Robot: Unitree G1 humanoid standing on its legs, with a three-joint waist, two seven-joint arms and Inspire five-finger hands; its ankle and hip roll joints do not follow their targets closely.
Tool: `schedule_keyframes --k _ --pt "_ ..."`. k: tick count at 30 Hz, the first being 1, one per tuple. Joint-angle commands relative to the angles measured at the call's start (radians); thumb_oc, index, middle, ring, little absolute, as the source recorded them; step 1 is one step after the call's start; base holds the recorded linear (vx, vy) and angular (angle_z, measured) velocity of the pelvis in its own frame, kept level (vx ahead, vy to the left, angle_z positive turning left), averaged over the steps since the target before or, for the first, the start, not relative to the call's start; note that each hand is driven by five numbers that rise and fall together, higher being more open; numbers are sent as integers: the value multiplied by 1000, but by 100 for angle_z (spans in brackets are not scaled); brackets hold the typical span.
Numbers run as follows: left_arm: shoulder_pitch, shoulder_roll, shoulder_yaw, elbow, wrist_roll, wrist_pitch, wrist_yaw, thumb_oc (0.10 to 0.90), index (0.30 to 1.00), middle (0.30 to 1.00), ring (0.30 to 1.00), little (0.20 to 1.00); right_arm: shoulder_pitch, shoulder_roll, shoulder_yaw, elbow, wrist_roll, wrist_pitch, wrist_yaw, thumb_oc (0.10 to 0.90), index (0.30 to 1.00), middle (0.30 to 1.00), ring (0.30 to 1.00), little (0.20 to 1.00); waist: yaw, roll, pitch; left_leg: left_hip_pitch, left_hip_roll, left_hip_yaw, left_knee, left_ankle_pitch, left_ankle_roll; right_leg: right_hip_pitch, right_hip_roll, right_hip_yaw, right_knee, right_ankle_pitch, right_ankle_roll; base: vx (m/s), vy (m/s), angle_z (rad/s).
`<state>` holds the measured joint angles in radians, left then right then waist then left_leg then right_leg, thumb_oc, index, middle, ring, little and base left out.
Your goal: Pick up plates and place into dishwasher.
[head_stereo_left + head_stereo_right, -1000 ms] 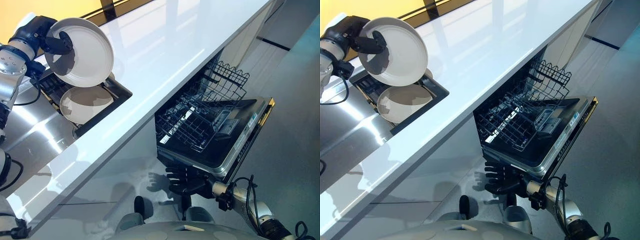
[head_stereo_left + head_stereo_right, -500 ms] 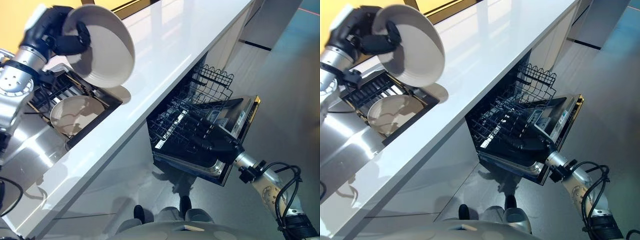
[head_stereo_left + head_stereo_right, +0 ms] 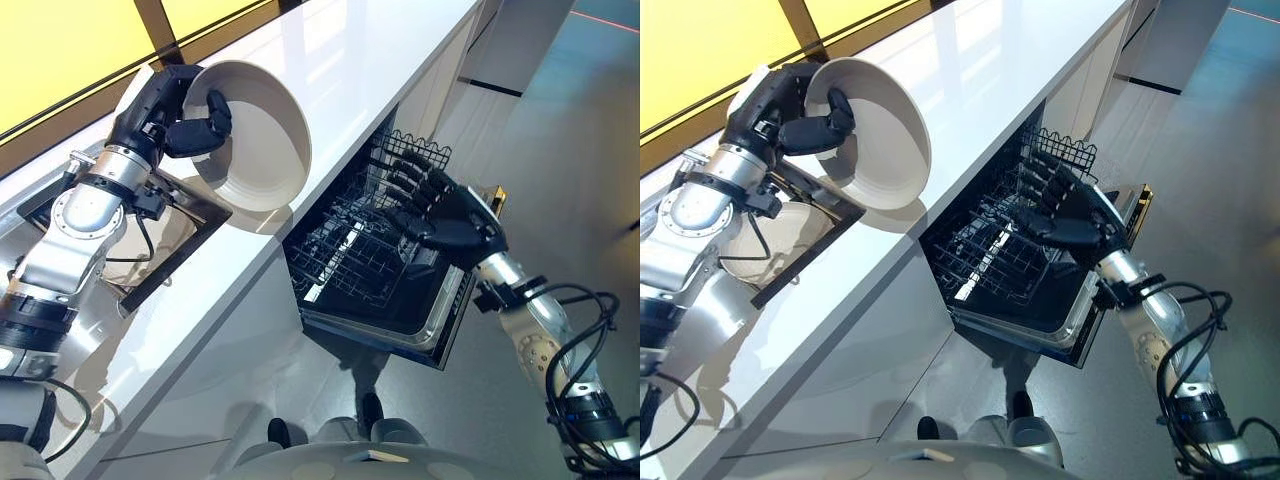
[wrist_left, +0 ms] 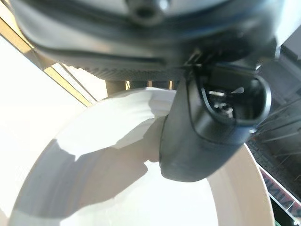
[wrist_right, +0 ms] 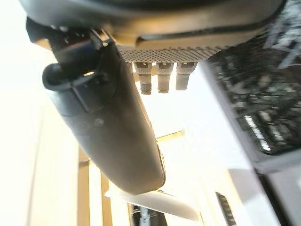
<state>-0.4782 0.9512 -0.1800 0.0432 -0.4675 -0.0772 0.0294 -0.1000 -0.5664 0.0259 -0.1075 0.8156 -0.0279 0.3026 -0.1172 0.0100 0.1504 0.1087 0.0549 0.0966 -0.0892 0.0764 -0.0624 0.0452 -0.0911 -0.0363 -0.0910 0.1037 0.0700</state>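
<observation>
Now the round white ceramic plate point(image 3: 252, 135) is held high over the counter edge, tilted on its rim.
It is clamped by the curled fingers and thumb of the left hand point(image 3: 180, 115); the black wire dishwasher rack point(image 3: 355, 250) lies below, towards the right hand point(image 3: 440, 215), whose fingers are spread apart above it.

No legible text, as far as visible.
</observation>
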Motion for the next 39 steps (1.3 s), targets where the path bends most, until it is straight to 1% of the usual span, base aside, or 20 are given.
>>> schedule_keyframes --k 1,3,6,9,15,22,35,39 --pt "-173 -12 57 1 32 -144 75 100 300 300 300 200 -143 -19 15 -110 12 -133 -10 800 900 900 900 900 10 11 -84 15 -91 -20 2 -63 59 49 56 -30 11 -34 7 0 0 0" --pt "-184 -35 45 -3 48 -141 82 100 300 300 300 200 -173 -12 30 -116 10 -117 -20 800 900 900 900 900 12 8 -86 15 -91 -22 2 -62 58 50 58 -30 10 -34 6 0 0 0" --pt "-202 -61 27 -2 47 -143 83 100 300 300 300 200 -210 -5 51 -114 6 -114 -28 800 900 900 900 900 15 7 -90 16 -90 -22 2 -61 55 52 57 -32 9 -34 6 0 0 0" --pt "-218 -77 14 -2 75 -147 92 100 300 300 300 200 -237 4 60 -115 6 -115 -38 800 900 900 900 900 16 5 -91 15 -89 -22 2 -60 53 52 57 -34 9 -33 6 0 0 0" --pt "-276 -104 -23 4 56 -141 99 100 300 300 300 200 -289 19 91 -112 -8 -95 -40 800 900 900 900 900 17 4 -97 14 -90 -24 2 -59 52 51 56 -36 9 -31 7 0 0 0" --pt "-318 -147 -61 -11 81 -144 123 100 300 300 300 200 -339 41 134 -105 -36 -89 -43 800 900 900 900 900 20 1 -108 12 -89 -27 2 -59 51 51 57 -37 8 -31 6 0 0 0" --pt "-429 -157 -108 -35 129 -138 181 100 300 300 300 200 -390 64 167 -114 -27 -32 -44 800 900 900 900 900 13 0 -122 12 -86 -24 2 -57 49 50 62 -29 8 -29 6 0 0 0" --pt "-450 -167 -121 -34 135 -144 190 100 300 300 300 200 -396 73 172 -114 -26 -34 -48 800 900 900 900 900 8 2 -123 13 -86 -22 2 -58 50 48 65 -22 8 -29 6 0 0 0"
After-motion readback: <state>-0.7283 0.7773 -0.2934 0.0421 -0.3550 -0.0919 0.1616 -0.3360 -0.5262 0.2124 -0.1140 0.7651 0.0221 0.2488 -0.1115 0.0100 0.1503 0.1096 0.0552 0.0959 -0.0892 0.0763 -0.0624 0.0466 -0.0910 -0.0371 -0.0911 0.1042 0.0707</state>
